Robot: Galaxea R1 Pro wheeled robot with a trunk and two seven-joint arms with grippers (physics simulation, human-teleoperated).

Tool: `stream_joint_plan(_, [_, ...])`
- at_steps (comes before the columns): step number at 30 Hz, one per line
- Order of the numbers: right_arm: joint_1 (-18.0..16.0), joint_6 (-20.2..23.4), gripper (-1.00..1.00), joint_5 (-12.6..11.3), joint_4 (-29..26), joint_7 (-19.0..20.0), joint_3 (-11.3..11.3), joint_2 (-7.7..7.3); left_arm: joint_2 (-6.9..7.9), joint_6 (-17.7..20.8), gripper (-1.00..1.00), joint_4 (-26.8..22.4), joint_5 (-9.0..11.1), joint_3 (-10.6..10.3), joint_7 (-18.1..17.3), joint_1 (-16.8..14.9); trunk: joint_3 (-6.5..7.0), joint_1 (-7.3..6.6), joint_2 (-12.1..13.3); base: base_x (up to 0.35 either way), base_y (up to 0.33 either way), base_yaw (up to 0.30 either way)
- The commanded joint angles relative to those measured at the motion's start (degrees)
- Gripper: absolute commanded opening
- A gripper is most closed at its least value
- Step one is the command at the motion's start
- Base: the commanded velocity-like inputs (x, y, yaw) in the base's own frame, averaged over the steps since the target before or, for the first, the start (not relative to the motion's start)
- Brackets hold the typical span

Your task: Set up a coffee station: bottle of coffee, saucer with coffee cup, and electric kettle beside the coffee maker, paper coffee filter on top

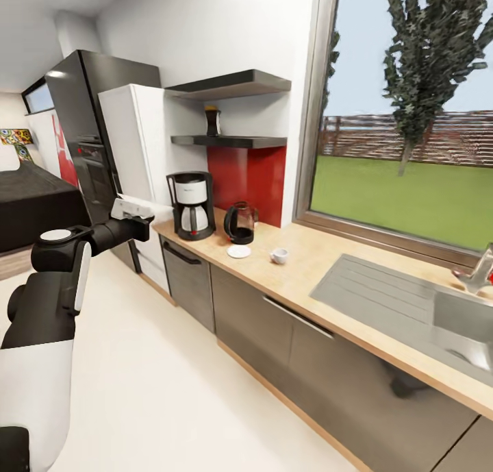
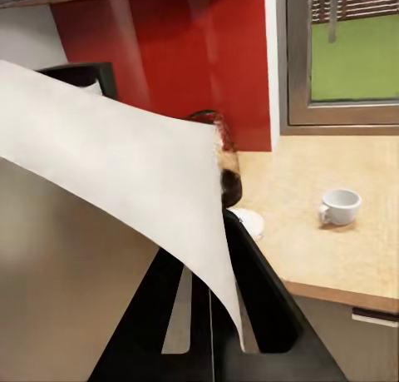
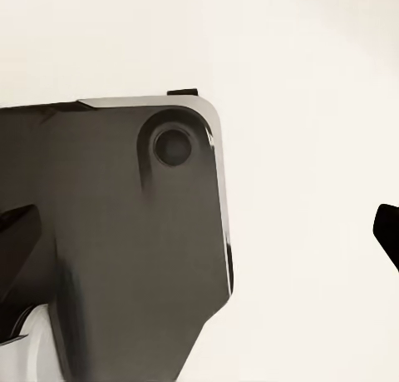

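- Head view takes in a long wooden countertop [image 1: 322, 259] running under a big window [image 1: 411, 116], with a steel sink [image 1: 424, 307] set into it at the right.
- A white fridge [image 1: 140, 150] and a tall black oven cabinet [image 1: 89, 129] stand at the counter's far end.
- Two dark shelves [image 1: 229, 112] hang on the wall above a red backsplash; the bottle of coffee [image 1: 212, 121] stands upright on the lower one.
- The coffee maker [image 1: 191, 205] stands on the counter's far end, beside the fridge.
- The electric kettle [image 1: 240, 223] stands just beside the coffee maker, toward the window.
- The left gripper [image 1: 133, 215] hangs in front of the fridge, near the coffee maker, its fingers [image 2: 258, 299] closed narrowly on a paper coffee filter [image 2: 125, 161] that fans out white across the left wrist view.
- The saucer [image 1: 239, 251] lies flat in front of the kettle.
- The coffee cup [image 1: 279, 255] sits on the bare counter near the saucer, apart from it.
- Right wrist view gives pale floor and a dark part of the robot's body [image 3: 125, 232]; whether the right pincer is wide or narrow cannot be told.
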Motion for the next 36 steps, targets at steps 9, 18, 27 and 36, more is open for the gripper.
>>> stream_joint_plan(9, [0.0,-0.2,1.00,0.2,0.1,0.0,-0.3,0.01,-0.01,0.0,-1.00,0.0,-0.6,0.0,-0.7,-0.1,-0.13,0.07,-0.1,0.304,0.183,0.000])
stream_joint_plan(18, [0.0,-0.2,1.00,0.2,0.1,0.1,-0.3,0.10,-0.01,0.1,-1.00,0.0,-0.6,0.1,-0.7,-0.1,-0.13,0.07,-0.1,0.293,0.226,0.000])
stream_joint_plan(27, [0.0,-0.2,1.00,0.2,0.0,0.2,-0.3,0.18,-0.01,0.1,-1.00,0.0,-0.7,0.0,-0.7,-0.1,-0.13,0.07,-0.1,0.282,0.239,0.000])
stream_joint_plan(36, [0.0,-0.2,1.00,0.1,0.1,0.2,-0.4,0.19,-0.01,0.1,-1.00,0.0,-0.6,0.0,-0.7,-0.1,-0.13,0.07,-0.1,0.273,0.246,0.000])
